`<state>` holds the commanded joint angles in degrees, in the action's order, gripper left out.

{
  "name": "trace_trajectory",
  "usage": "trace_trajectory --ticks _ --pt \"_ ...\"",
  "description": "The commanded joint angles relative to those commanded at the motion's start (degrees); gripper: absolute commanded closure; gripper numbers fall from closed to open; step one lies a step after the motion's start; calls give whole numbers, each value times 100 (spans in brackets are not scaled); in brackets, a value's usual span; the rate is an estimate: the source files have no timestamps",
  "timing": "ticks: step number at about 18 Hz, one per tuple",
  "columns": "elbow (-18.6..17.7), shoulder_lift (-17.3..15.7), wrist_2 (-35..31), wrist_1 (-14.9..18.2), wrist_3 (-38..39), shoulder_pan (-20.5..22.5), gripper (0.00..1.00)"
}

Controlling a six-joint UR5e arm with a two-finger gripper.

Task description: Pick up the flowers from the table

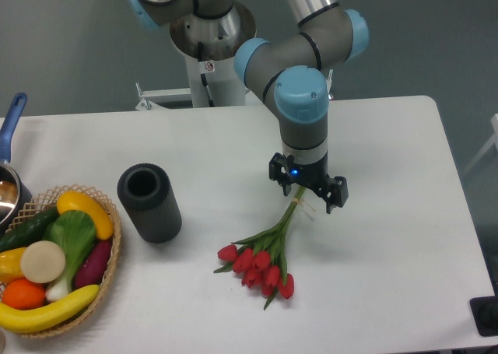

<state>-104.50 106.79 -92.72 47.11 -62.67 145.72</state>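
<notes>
Small bunch of red tulips with thin green stems [263, 259] lying flat on the white smooth tabletop [389, 237], buds toward the front edge, stem ends pointing up toward the middle and running in under the black two-finger gripper [305, 195]. Gripper low over those stem ends on the grey-and-blue arm [302, 97]; open, not clamped on them. Dark grey cylinder [149, 202] standing left of the bunch, wicker basket of toy vegetables and fruit [54, 264] at the front-left corner.
</notes>
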Motion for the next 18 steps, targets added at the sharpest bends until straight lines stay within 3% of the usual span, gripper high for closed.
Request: trace_trajectory --ticks 7,12,18 --pt "-61 9 26 -44 88 -18 0" --pt "-536 0 62 -448 105 -35 0" --pt "-589 61 -88 -404 44 -123 0"
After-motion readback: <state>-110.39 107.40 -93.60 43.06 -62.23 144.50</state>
